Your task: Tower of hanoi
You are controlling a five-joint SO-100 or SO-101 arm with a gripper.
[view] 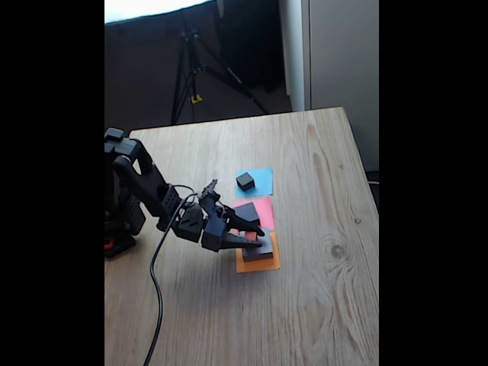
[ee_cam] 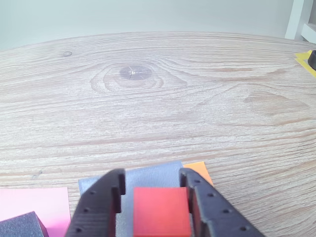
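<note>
Fixed view: on a wooden worktop (view: 320, 252), the arm's hand (view: 255, 238) reaches over the large block (view: 260, 250) on the orange square (view: 257, 264). At 12 o'clock from it, a middle block (view: 248, 211) sits on the pink square (view: 262, 212); further on, a small block (view: 245, 181) occupies the blue square (view: 255, 181).

Wrist view: the fingers (ee_cam: 101, 202) flank the red cube (ee_cam: 161, 211), open around it on the grey block (ee_cam: 155, 175). With four blocks spread across three squares, the tower looks well short of being built.
</note>
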